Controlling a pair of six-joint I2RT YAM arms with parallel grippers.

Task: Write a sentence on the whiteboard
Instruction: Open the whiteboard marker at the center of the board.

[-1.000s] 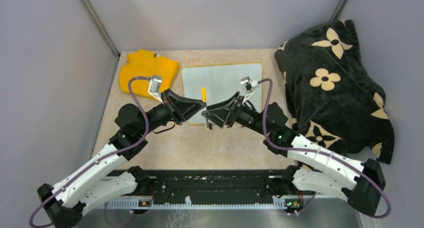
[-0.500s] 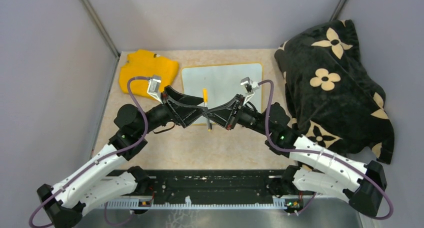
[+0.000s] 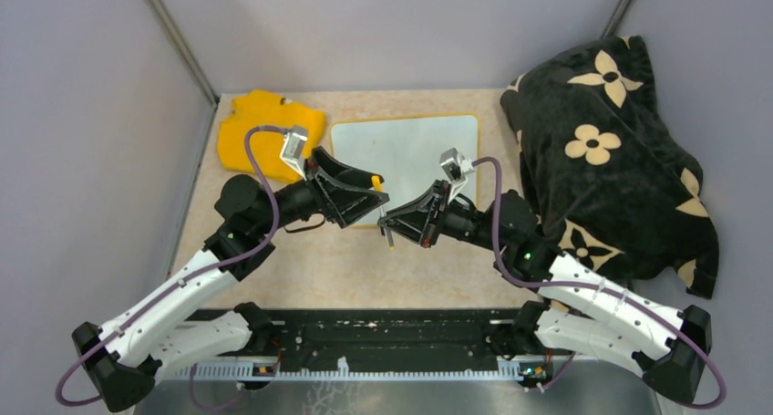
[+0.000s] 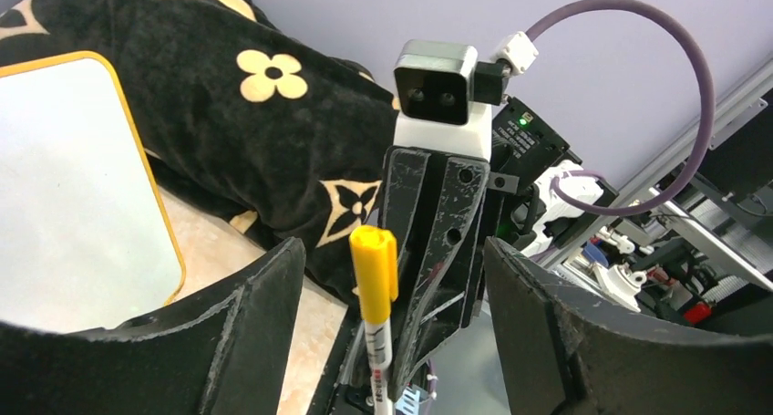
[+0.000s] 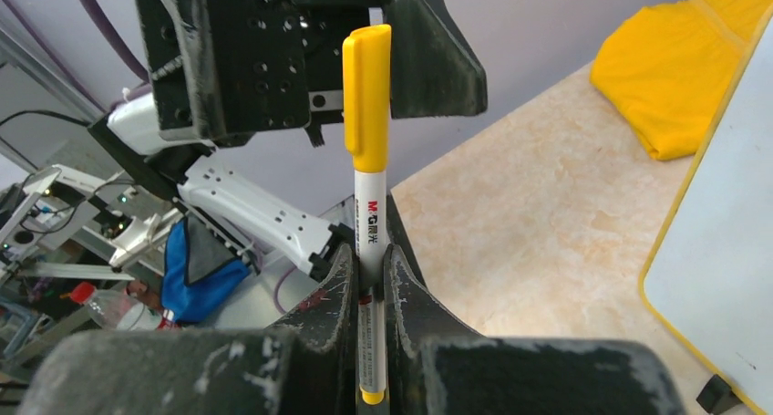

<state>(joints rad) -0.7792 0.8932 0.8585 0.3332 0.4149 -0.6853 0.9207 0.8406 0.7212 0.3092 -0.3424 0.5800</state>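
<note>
The whiteboard (image 3: 406, 150) lies flat at the back of the table, its face plain white; the sentence is not in view. In front of it a marker (image 3: 383, 212) with a yellow cap (image 4: 374, 264) stands between the two grippers. My right gripper (image 5: 369, 255) is shut on the marker's white barrel (image 5: 369, 219), cap end pointing away from it. The left gripper (image 4: 392, 251) is open, its fingers standing apart on either side of the cap without touching it. The board's orange rim (image 4: 150, 191) shows in the left wrist view.
A crumpled yellow cloth (image 3: 269, 128) lies left of the board. A black blanket with cream flowers (image 3: 611, 150) is heaped on the right. Grey walls close in the back and sides. A black rail (image 3: 392, 342) runs along the near edge.
The left gripper has let go of the marker's cap and opened. The right gripper has closed on the barrel and drawn the marker slightly toward the near edge.
</note>
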